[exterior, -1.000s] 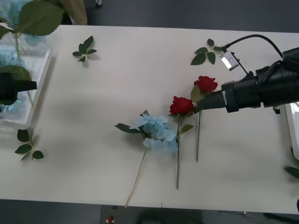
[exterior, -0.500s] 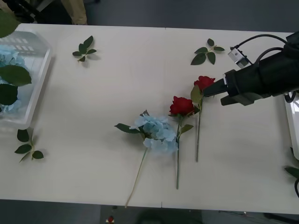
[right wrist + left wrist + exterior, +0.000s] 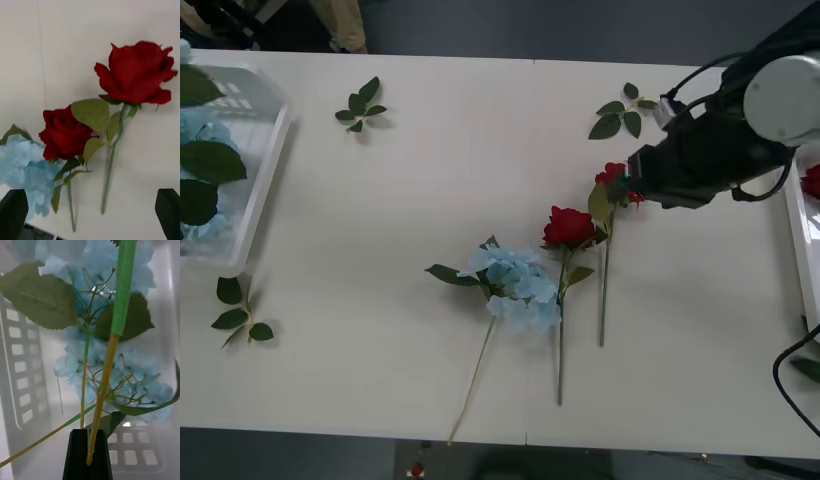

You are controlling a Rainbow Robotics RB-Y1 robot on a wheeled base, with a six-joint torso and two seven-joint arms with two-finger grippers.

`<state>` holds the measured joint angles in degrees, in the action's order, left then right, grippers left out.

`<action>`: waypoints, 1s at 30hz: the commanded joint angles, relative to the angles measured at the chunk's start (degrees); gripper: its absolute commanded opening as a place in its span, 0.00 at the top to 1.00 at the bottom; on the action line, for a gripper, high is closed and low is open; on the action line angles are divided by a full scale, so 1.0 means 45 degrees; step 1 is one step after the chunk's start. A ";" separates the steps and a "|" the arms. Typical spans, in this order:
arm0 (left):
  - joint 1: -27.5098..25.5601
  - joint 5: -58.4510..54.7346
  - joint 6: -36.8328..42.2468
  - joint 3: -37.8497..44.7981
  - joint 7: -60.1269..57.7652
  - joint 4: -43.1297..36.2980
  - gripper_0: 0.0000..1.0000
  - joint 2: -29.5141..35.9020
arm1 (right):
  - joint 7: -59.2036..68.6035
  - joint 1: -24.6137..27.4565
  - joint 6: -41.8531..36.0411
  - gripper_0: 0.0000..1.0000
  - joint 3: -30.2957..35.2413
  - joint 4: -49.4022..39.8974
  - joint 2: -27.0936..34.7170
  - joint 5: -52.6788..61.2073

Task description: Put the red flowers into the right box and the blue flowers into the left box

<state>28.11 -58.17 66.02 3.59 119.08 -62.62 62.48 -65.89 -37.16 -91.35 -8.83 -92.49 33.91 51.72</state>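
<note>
1. Two red roses are lying on the white desk (image 3: 430,180): one red rose (image 3: 568,227) near the middle, and a second red rose (image 3: 612,176) just beside it, its bloom partly under the right gripper (image 3: 90,210).
2. One blue hydrangea stem (image 3: 515,285) is lying on the desk, its head touching the first rose's stem.
3. More blue blooms (image 3: 200,125) are sitting in the left box (image 3: 265,150); I cannot count them.
4. The right box (image 3: 798,240) is showing its edge, with a red bloom (image 3: 811,180) inside.
5. The right gripper's jaws are standing open above the two roses, gripping nothing.
6. The left gripper (image 3: 88,455) is hanging over the left box, its jaws pinching a blue flower stem (image 3: 108,363).
7. Four loose leaf sprigs (image 3: 360,105) are lying on the desk.
8. No readable writing is showing.
</note>
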 commanded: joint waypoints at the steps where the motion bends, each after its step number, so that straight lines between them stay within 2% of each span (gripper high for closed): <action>1: 0.0101 0.0309 -0.0785 -0.0388 -0.0055 0.0907 1.00 0.0315 | 0.0696 -0.0296 0.0613 0.00 -0.1025 -0.0170 0.0024 -0.0928; 8: 0.0101 0.0407 -0.2191 -0.1638 0.0081 0.1884 0.98 0.0335 | 0.1028 -0.0296 0.2332 0.00 -0.2900 0.0006 0.0414 -0.1709; 10: 0.0101 0.0407 -0.2484 -0.1892 0.0101 0.1903 0.96 0.0315 | 0.1067 -0.0257 0.2625 0.00 -0.3154 0.0123 0.0414 -0.1865; 11: 0.0101 0.0407 -0.2601 -0.1989 0.0101 0.1903 0.91 0.0335 | 0.1087 -0.0257 0.2859 0.00 -0.3350 0.0221 0.0434 -0.1943; 12: 0.0101 0.0407 -0.2699 -0.1989 0.0081 0.1903 0.65 0.0295 | 0.1106 -0.0296 0.3152 0.00 -0.3525 0.0338 0.0434 -0.2002; 13: 0.0101 0.0426 -0.2757 -0.1989 0.0101 0.1903 0.53 0.0276 | 0.1126 -0.0296 0.3309 0.00 -0.3603 0.0396 0.0434 -0.2021; 14: 0.0101 0.0446 -0.2933 -0.1989 0.0101 0.1903 0.35 0.0276 | 0.1145 -0.0296 0.3660 0.00 -0.3779 0.0533 0.0434 -0.2002; 15: 0.0101 0.0465 -0.3011 -0.1989 0.0101 0.1903 0.23 0.0276 | 0.1145 -0.0296 0.3953 0.00 -0.3877 0.0689 0.0453 -0.2021; 18: 0.0101 0.0446 -0.3109 -0.1989 0.0081 0.1903 0.05 0.0276 | 0.1067 -0.0296 0.4324 0.00 -0.3896 0.0963 0.0453 -0.2002; 20: 0.0101 0.0329 -0.3129 -0.1970 0.0101 0.1903 0.00 0.0276 | 0.1008 -0.0257 0.4422 0.00 -0.3896 0.1041 0.0473 -0.2002; 24: 0.0140 0.0114 -0.3109 -0.1696 0.0120 0.1825 0.00 0.0276 | 0.0891 -0.0257 0.4891 0.00 -0.4033 0.1432 0.0473 -0.1963; 30: 0.0198 -0.0277 -0.1566 -0.0505 0.0140 0.0556 0.00 0.0276 | 0.0833 -0.0296 0.5867 0.00 -0.4443 0.2057 0.0493 -0.1885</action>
<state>28.11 -58.87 56.64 -1.99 119.09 -56.09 62.47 -62.56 -37.17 -66.39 -27.70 -83.66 34.19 42.87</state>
